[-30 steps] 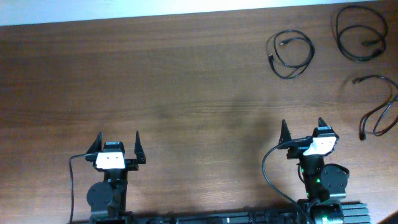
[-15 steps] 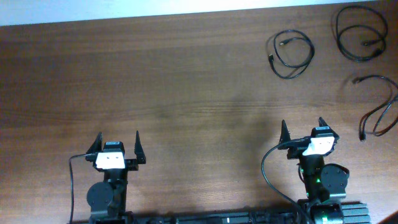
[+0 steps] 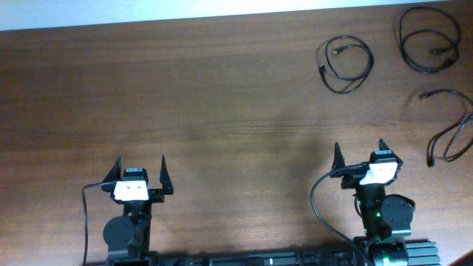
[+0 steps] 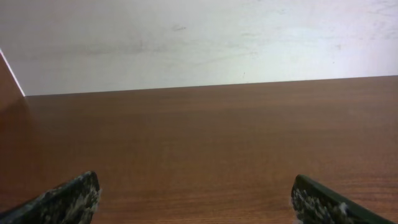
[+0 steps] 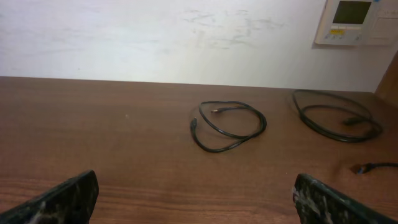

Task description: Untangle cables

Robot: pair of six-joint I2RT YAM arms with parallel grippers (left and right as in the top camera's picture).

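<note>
- Cables (image 3: 371, 65): three, thin, black; separate, none touching another. They lie on the surface (image 3: 185, 96) in the upper right of the overhead frame. Two are coiled in loops; the third trails along the right edge.
- Left hand (image 3: 140, 159): lower left; fingers spread wide, nothing between them; well apart from the cables.
- Right hand (image 3: 359, 145): lower right, below the cables; fingers spread wide, gripping nothing.
- Wall panel (image 5: 354, 22): pale, upper right of the right wrist frame.
</note>
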